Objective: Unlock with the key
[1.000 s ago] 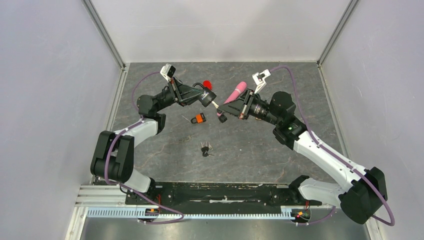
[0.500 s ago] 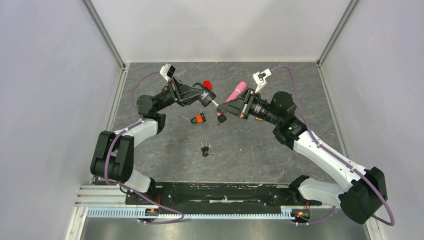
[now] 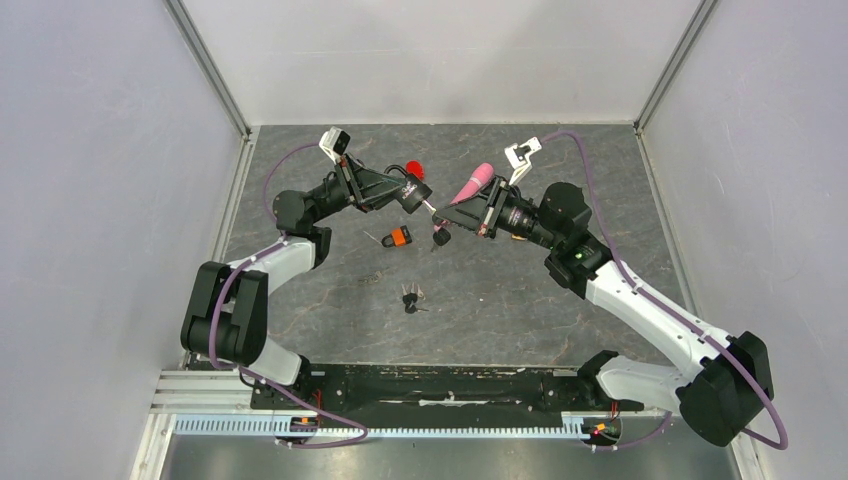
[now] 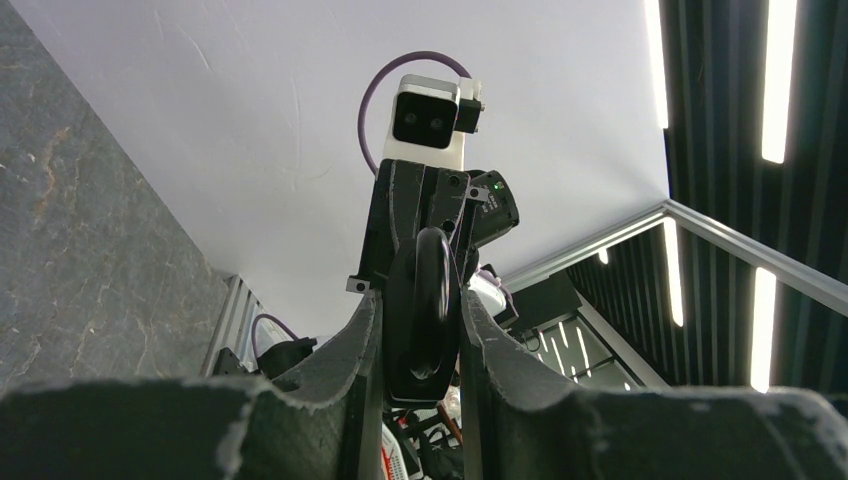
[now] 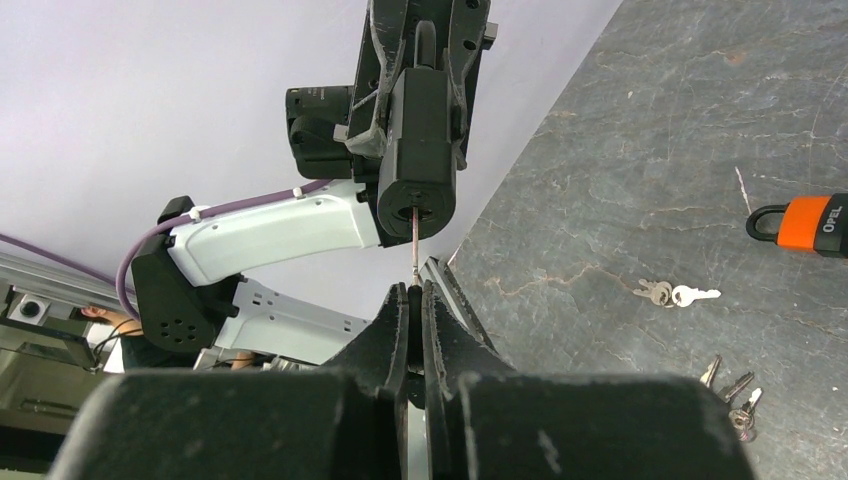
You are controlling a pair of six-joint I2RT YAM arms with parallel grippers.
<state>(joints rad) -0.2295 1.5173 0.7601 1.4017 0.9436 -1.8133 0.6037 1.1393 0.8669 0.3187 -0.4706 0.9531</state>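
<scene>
R gripper (image 5: 414,300) pinched shut on key (image 5: 414,250); L gripper (image 3: 408,190) clamps black padlock (image 5: 418,150), both mid-air above table (image 3: 500,300). We judge tip at keyway (image 5: 415,213) mouth; full insertion + turn left to do. Insertion depth hard to read; key head hidden betw. fingers.

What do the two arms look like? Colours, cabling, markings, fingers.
Both the left arm and right arm: white links, black joints. A purple cable runs along each. White camera blocks sit at the wrists. Fingers are matte black, rough-edged. Green light on the right arm.
</scene>
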